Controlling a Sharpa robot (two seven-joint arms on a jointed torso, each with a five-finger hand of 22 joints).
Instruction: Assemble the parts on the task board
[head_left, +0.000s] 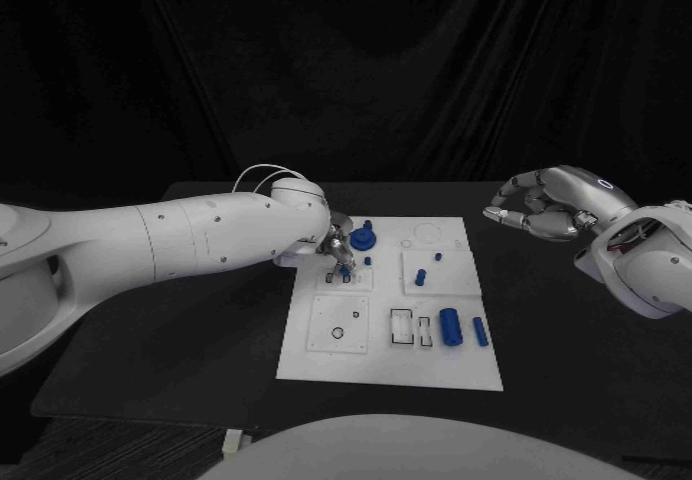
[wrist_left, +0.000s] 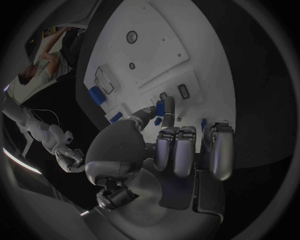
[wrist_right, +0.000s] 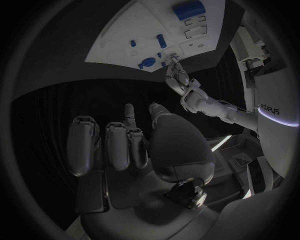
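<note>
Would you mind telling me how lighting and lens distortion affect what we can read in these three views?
Head view: dim room, black table and backdrop merge, while the white task board stands out with blue parts legible. Left wrist view: fisheye bends the board's edges; the left hand lies in shadow. Right wrist view: the right hand is dark, the board small and curved.

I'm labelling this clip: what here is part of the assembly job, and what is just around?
Job:
task board
blue parts
small blue part pinched by the left hand

Around:
black table
right hand, off the board, holding nothing
</note>
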